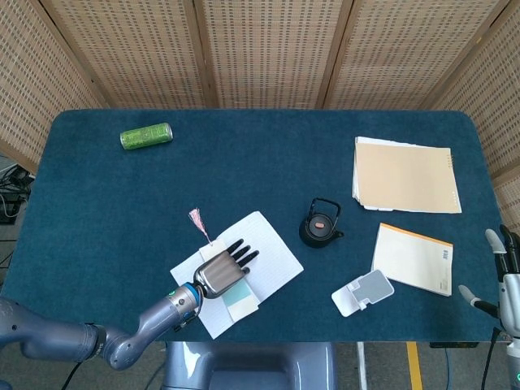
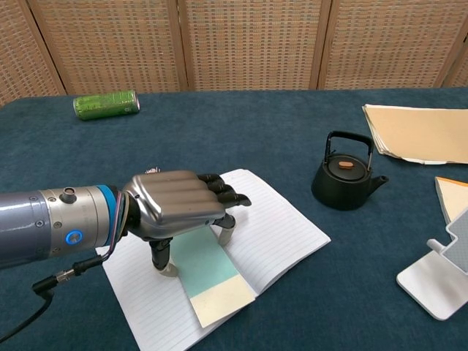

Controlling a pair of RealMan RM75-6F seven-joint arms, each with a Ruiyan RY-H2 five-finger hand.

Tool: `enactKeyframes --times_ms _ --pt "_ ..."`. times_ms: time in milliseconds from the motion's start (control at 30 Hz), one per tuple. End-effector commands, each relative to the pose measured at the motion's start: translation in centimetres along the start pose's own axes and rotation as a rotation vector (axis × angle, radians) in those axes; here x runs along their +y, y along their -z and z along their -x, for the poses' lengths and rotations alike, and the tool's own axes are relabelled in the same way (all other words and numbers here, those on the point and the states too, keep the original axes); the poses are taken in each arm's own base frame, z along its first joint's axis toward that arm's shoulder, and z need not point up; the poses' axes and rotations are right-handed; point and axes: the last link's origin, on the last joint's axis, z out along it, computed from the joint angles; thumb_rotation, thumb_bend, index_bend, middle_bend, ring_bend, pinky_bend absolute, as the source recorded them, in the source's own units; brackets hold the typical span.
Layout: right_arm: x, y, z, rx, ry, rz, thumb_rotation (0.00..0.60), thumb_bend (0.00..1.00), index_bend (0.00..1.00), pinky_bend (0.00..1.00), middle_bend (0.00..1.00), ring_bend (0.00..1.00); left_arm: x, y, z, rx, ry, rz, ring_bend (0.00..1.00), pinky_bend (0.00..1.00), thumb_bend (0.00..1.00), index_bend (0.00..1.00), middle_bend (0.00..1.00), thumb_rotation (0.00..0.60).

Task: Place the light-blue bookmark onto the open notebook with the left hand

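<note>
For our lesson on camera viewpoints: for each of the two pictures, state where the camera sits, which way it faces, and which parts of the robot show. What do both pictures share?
Head view: high above the near edge, looking steeply down on the whole table; left hand and arm, right hand at the edge.
Chest view: low at the near edge, facing across toward the screens; left hand only.
Shared: notebook, light-blue bookmark, kettle, green can.

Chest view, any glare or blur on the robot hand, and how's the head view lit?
Chest view: bright glare streaks on the metal back of the left robot hand, which casts a soft shadow over the bookmark; the picture is sharp. Head view: even, flat light on the table, only faint shadows, no glare.
</note>
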Motion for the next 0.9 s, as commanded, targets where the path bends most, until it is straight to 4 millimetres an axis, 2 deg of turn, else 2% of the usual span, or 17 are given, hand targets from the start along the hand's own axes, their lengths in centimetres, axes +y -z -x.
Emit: enactKeyframes --times_ms 33,100,167,233,333,533,633,833,900 --pt "0.0 0.02 -0.01 0.0 0.0 0.0 0.6 0.11 0.05 0.0 0.0 0.0 0.06 -0.04 -0.01 -0.001 0.005 0.0 0.0 0.0 0.36 0.74 0.0 0.6" --pt "-0.01 0.02 -0.07 0.004 0.0 0.0 0.6 0.11 0.05 0.0 0.0 0.0 0.04 -0.04 0.02 -0.002 -0.001 -0.001 0.0 0.0 0.36 0.72 0.0 0.6" --pt "0.0 0.03 -0.11 0.005 -0.001 0.001 0.6 0.11 0.05 0.0 0.0 0.0 -0.04 0.01 0.1 -0.007 -0.007 -0.003 0.0 0.0 0.36 0.66 0.0 0.6" --pt "-0.01 0.03 -0.13 0.006 -0.001 0.0 0.6 0.11 0.05 0.0 0.0 0.0 -0.16 0.08 0.17 -0.017 -0.01 -0.003 0.0 0.0 0.36 0.49 0.0 0.6" --pt "-0.05 0.05 -0.13 0.007 0.0 -0.002 0.6 0.11 0.05 0.0 0.0 0.0 -0.31 0.2 0.14 -0.025 -0.008 0.0 0.0 0.0 0.36 0.32 0.0 0.6" --pt "-0.08 0.05 -0.11 0.006 0.0 -0.002 0.6 0.11 0.05 0.0 0.0 0.0 -0.53 0.54 0.1 -0.032 0.0 0.005 0.0 0.0 0.36 0.1 0.0 0.6" --pt "-0.08 0.08 -0.1 0.005 0.0 -0.001 0.6 0.11 0.05 0.0 0.0 0.0 -0.58 0.64 0.16 -0.033 0.005 0.006 0.0 0.0 0.35 0.03 0.0 0.6" --pt "-0.07 0.06 -0.14 0.008 0.001 -0.001 0.6 0.11 0.05 0.0 0.0 0.0 -0.83 0.86 -0.11 -0.025 0.035 0.009 0.0 0.0 0.34 0.0 0.0 0.6" --pt "-0.08 0.07 -0.12 0.006 0.001 -0.002 0.6 0.11 0.05 0.0 0.0 0.0 -0.94 0.94 -0.12 -0.027 0.033 0.014 0.0 0.0 0.3 0.0 0.0 0.6"
